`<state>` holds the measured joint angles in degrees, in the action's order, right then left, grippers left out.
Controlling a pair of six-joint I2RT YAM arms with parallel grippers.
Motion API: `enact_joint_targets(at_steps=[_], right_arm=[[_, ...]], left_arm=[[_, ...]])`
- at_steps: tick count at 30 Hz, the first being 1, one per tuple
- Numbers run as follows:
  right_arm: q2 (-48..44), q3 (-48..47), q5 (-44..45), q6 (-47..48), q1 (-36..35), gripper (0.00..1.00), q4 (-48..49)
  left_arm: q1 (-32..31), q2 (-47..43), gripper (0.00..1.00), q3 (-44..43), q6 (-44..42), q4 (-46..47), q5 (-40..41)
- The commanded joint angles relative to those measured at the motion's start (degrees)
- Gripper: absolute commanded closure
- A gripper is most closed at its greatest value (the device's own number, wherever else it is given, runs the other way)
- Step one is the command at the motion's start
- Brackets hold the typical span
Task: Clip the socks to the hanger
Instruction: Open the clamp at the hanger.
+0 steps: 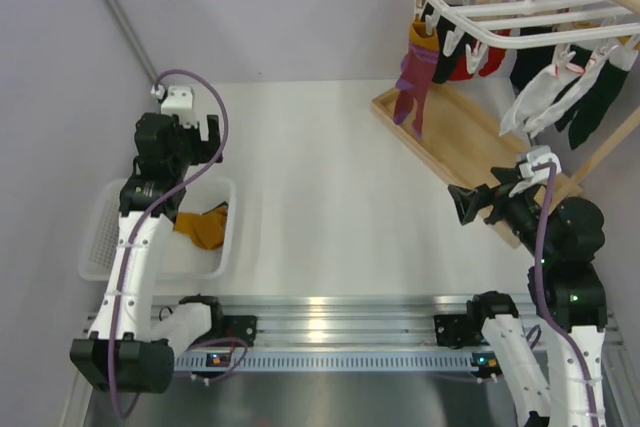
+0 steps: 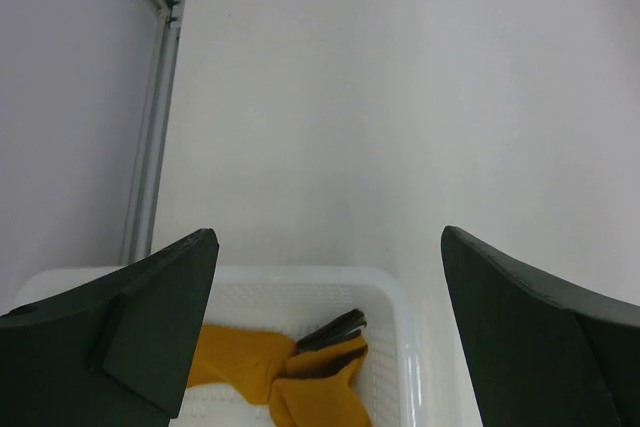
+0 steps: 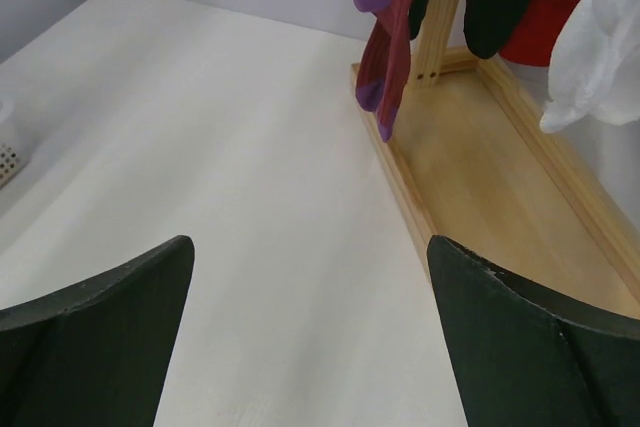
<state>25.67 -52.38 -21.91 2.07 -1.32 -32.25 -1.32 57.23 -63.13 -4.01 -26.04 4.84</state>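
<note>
The mustard-yellow socks [image 1: 203, 226] lie crumpled in the white mesh basket [image 1: 100, 237] at the left; they also show in the left wrist view [image 2: 300, 382] with dark cuffs. My left gripper [image 1: 195, 137] is open and empty, held above the basket's far end; in its wrist view [image 2: 330, 277] the socks lie below and between the jaws. The white hanger [image 1: 510, 2] hangs at the top right. My right gripper [image 1: 462, 205] is open and empty over the table, left of the wooden stand; in its wrist view [image 3: 310, 277] only bare table lies between the jaws.
A purple-magenta sock [image 1: 413, 87], red, black and white socks [image 1: 545, 97] hang from the hanger. A wooden stand base [image 1: 450, 137] lies under it, also in the right wrist view [image 3: 480, 157]. Walls close the left side and back.
</note>
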Motion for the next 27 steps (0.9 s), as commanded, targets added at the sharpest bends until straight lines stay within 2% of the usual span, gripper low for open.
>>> enact_joint_targets(at_steps=[1,5,8,10,11,14,15,17,20,22,27], right_arm=[[-0.01,-3.86,0.37,-4.26,0.27,0.00,4.39],[1.65,-5.89,3.36,-9.17,0.35,0.00,7.28],[3.76,-8.78,3.45,-12.07,0.27,0.00,8.34],[4.73,-10.72,3.72,-13.31,0.27,0.00,9.48],[5.70,-11.33,3.98,-14.36,0.35,0.00,10.10],[7.54,-13.44,5.47,-16.12,0.27,0.00,12.12],[7.90,-14.76,6.09,-16.56,0.27,0.00,12.65],[8.52,-15.99,7.75,-17.70,0.36,0.00,12.91],[8.96,-18.10,9.51,-19.11,0.35,0.00,13.44],[9.48,-19.95,9.87,-19.55,0.79,0.00,13.18],[11.50,-23.29,10.22,-19.47,0.88,0.01,12.56]], left_arm=[[-0.70,3.23,0.02,-5.85,1.64,8.27,-4.11],[-4.73,6.83,0.02,-9.37,-0.55,14.42,-22.90],[-14.56,9.99,0.02,-11.22,-3.01,20.92,-23.12],[-19.83,11.40,0.03,-11.84,-2.94,24.96,-28.81],[-21.51,12.19,0.03,-11.49,-1.80,33.17,-30.49],[-28.28,17.27,0.04,-10.78,2.95,44.73,-35.15],[-31.43,18.78,0.06,-11.39,5.74,52.42,-36.99],[-34.52,23.86,0.09,-13.06,9.44,62.62,-37.36],[-40.06,31.23,0.12,-16.22,12.27,69.27,-36.31],[-42.61,35.12,0.14,-21.75,14.20,71.74,-36.39],[-44.12,47.34,0.18,-36.08,18.07,73.41,-34.03]])
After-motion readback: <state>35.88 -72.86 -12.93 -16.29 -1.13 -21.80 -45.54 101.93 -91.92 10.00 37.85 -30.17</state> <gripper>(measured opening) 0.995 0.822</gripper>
